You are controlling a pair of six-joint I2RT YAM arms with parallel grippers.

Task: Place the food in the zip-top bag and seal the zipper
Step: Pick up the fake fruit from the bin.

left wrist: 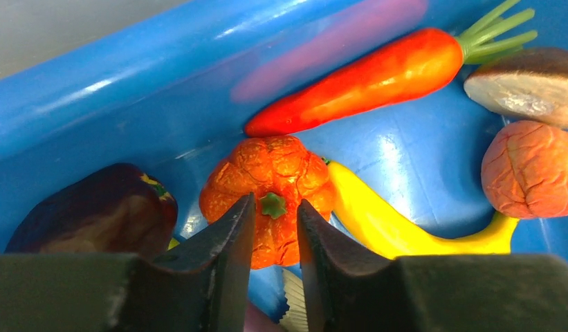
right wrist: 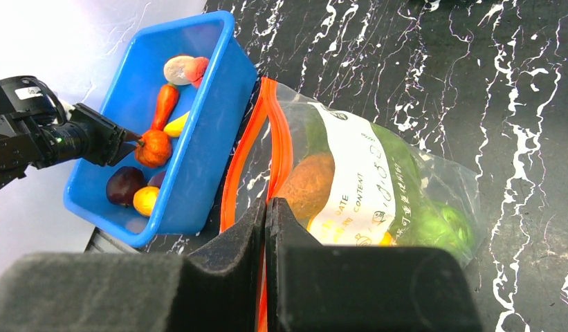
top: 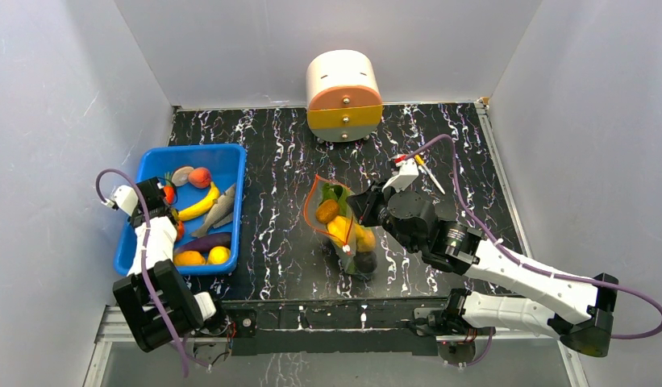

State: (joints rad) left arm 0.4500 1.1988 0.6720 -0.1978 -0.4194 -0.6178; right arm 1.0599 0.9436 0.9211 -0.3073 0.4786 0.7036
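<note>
Orange pumpkin point(left wrist: 270, 197) in the left blue bin point(left wrist: 94, 90) sits between the almost-closed jaws of the left gripper point(left wrist: 275, 205); held or not, I cannot tell. The right gripper point(right wrist: 266, 207) pinches the mouth of the zip-top bag point(right wrist: 357, 173), mid-table. Next: squeeze, lift.

Bench point(top: 271, 137): black, white marble veining. Bin point(top: 198, 147), left of frame: blue. Zip-top bag point(right wrist: 405, 166): clear; zipper point(right wrist: 279, 149) red-orange; label point(right wrist: 357, 173) white, dark print. Pumpkin point(left wrist: 267, 180): orange, green stem. Carrot point(left wrist: 364, 72): red-orange, green top. Drawer unit point(top: 343, 97), upper centre: cream, orange, yellow bands. Walls point(top: 53, 81) pale grey. Arm cables point(top: 440, 141) purple.
</note>
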